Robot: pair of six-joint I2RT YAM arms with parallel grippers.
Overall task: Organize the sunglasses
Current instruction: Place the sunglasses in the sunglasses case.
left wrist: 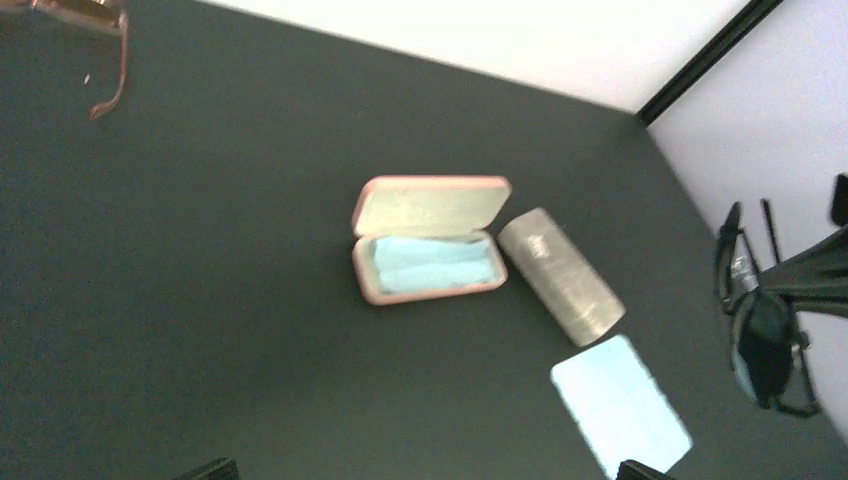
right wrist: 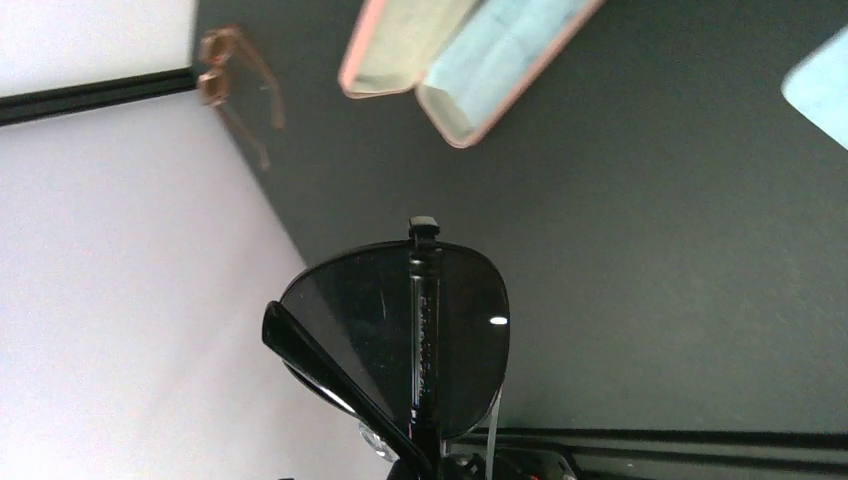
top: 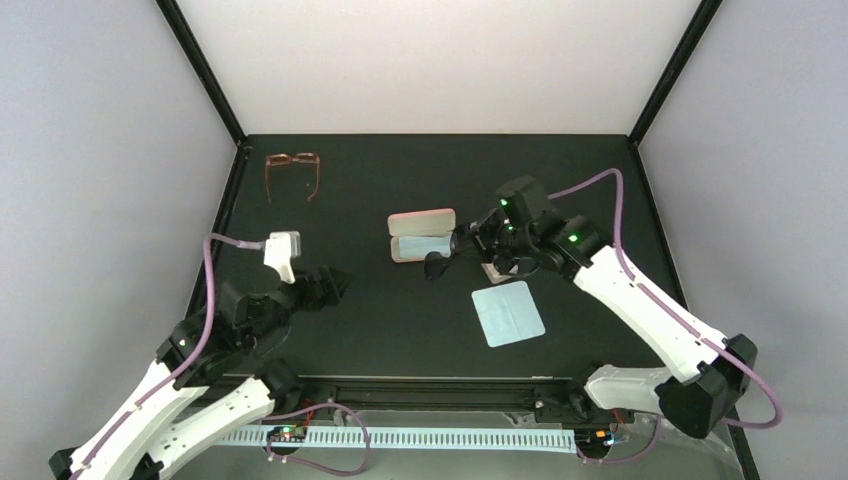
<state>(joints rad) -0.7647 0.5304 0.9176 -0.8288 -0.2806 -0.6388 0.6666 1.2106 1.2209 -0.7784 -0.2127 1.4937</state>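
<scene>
The sunglasses (top: 437,265), black-framed with dark lenses, hang folded in the air just right of the open pink case (top: 420,235). My right gripper (top: 462,245) is shut on them. In the right wrist view the sunglasses (right wrist: 400,330) fill the lower middle, rising from the right gripper (right wrist: 440,465), and the pink case (right wrist: 470,50) lies beyond. The left wrist view shows the sunglasses (left wrist: 765,340) at the far right and the pink case (left wrist: 430,240) with its blue lining. My left gripper (top: 335,285) is open and holds nothing, well left of the case; its fingertips (left wrist: 215,468) show at the bottom edge.
A grey oblong case (left wrist: 560,275) lies right of the pink case. A light blue cloth (top: 508,313) lies flat in front of it. A brown-framed pair of glasses (top: 293,165) sits at the back left corner.
</scene>
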